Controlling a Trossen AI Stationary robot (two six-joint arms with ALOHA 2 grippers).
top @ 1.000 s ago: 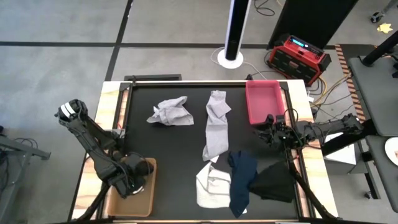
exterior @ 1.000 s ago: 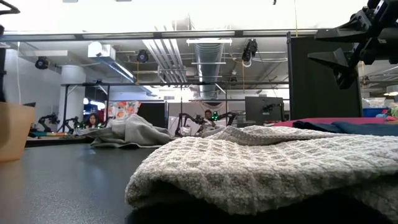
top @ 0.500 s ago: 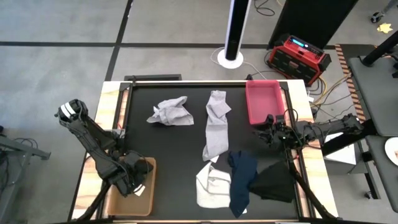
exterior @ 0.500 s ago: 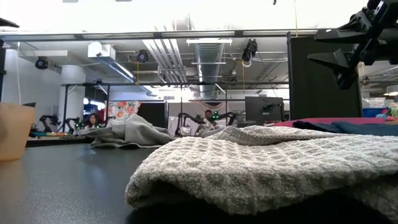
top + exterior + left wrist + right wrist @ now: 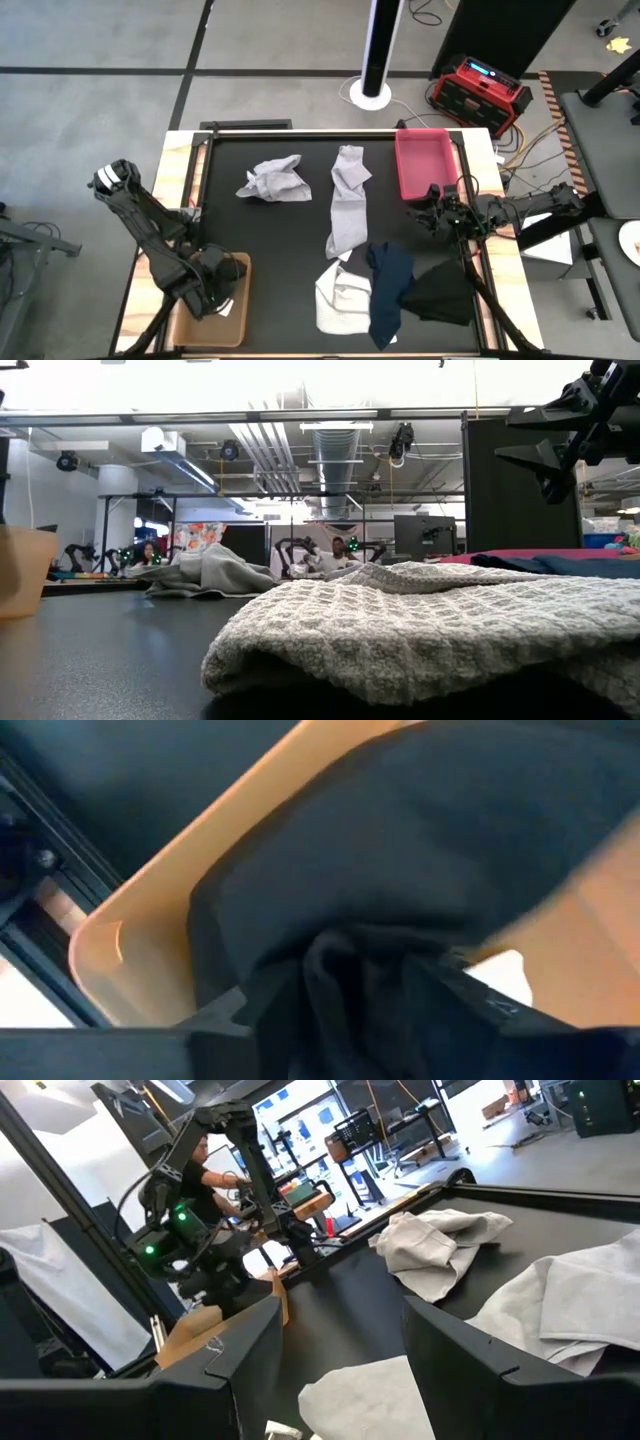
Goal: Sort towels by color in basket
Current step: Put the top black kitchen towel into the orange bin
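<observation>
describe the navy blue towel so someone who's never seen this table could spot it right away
On the black table, look at the near edge on the right arm's side. The navy blue towel lies there as a long crumpled strip between a white towel and a black towel, the only blue cloth.

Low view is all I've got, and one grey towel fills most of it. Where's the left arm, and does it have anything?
Observer: The left gripper is down in the tan basket, at the table's bottom-left corner in the high view. A black towel is bunched under it.
Operator: Right arm?
Observer: The right gripper hangs beside the red bin, fingers open, nothing between them.
Operator: What's lying on the table?
Observer: Five pieces: a crumpled grey towel, a long grey towel, a white towel, a navy towel and a second black towel.
</observation>
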